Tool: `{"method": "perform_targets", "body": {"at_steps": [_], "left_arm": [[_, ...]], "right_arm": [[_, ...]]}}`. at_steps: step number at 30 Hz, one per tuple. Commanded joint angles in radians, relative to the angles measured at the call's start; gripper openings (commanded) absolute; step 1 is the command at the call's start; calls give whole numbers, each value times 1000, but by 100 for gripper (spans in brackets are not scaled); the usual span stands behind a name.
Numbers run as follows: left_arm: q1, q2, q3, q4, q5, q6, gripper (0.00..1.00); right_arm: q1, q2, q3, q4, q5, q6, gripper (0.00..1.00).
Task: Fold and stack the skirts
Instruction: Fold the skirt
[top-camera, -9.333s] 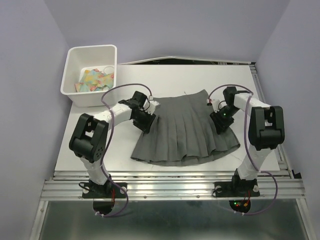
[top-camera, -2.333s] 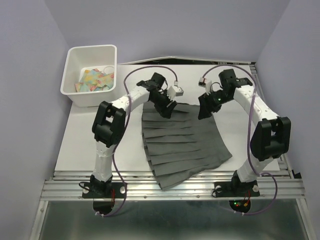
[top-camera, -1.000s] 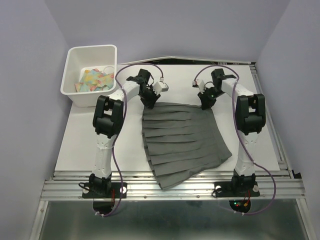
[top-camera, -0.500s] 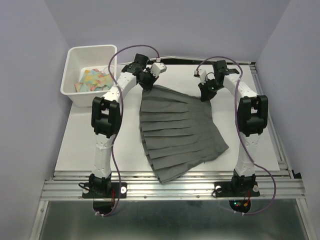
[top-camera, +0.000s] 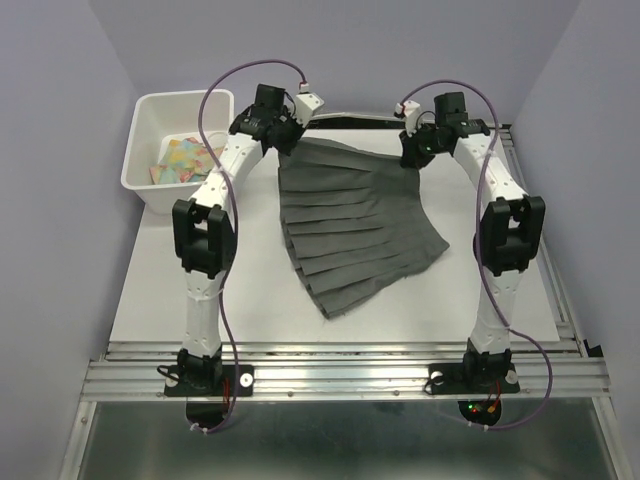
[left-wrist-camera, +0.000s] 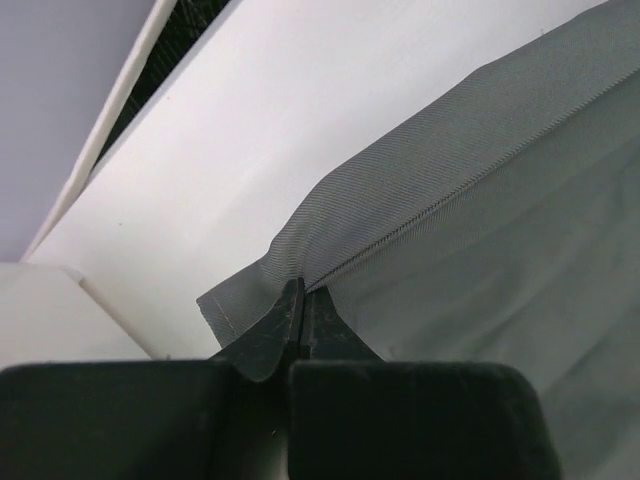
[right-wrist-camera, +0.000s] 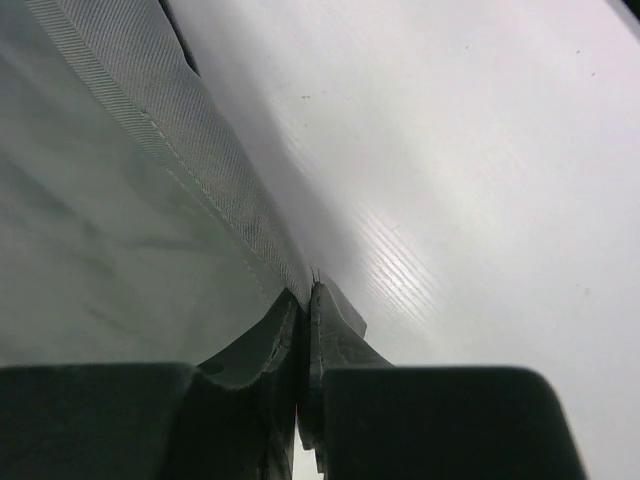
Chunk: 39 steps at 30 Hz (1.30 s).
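A dark grey pleated skirt (top-camera: 355, 225) hangs from both grippers at the far side of the white table, its far edge lifted and its near end trailing on the table. My left gripper (top-camera: 283, 140) is shut on the skirt's far left corner; the left wrist view shows the hemmed edge (left-wrist-camera: 420, 190) pinched at the fingertips (left-wrist-camera: 300, 300). My right gripper (top-camera: 412, 152) is shut on the far right corner, with the stitched band (right-wrist-camera: 180, 120) running up from its fingertips (right-wrist-camera: 303, 300).
A white bin (top-camera: 180, 135) with colourful cloths stands at the table's far left corner, just left of the left arm. The table's far edge (top-camera: 400, 122) lies right behind both grippers. Bare white table (top-camera: 200, 290) surrounds the skirt.
Both grippers closed on the skirt's far corners and rose toward the back of the table, lifting that edge. The skirt's near end has been dragged away from the front edge.
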Motion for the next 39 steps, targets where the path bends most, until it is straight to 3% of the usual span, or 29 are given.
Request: {"method": "perform_targets", "body": {"at_steps": [1,6,9,14,18,21,28,35,37,39], "left_arm": [[47,-154,57,-14,-45,18,0],[36,-330,-99,-44,49,14,0],[-4,-459,-332,-39,59,39,0],[-143,-637,-631,-25,43,39,0],[-278,-697,-870,21,39,-10,0],[-361,-692,-967,41,70,-45,0],[-435,-596,-1029,77,66,-96,0],[-435,-560,-1011,74,111,-107,0],[-436,-577,-1015,76,116,-101,0],[-435,-599,-1018,85,118,-98,0]], "right_arm": [[-31,-112,-19,40,57,-20,1],[-31,-218,-215,129,51,-60,1],[-31,-288,-316,169,39,-95,1],[-31,-379,-509,261,48,-213,1],[-31,-388,-645,356,80,-276,1],[-31,-388,-718,393,76,-320,1],[-31,-434,-836,427,53,-382,1],[-31,-454,-864,422,99,-440,22],[-31,-460,-855,422,105,-445,22],[-31,-477,-838,421,96,-451,14]]}}
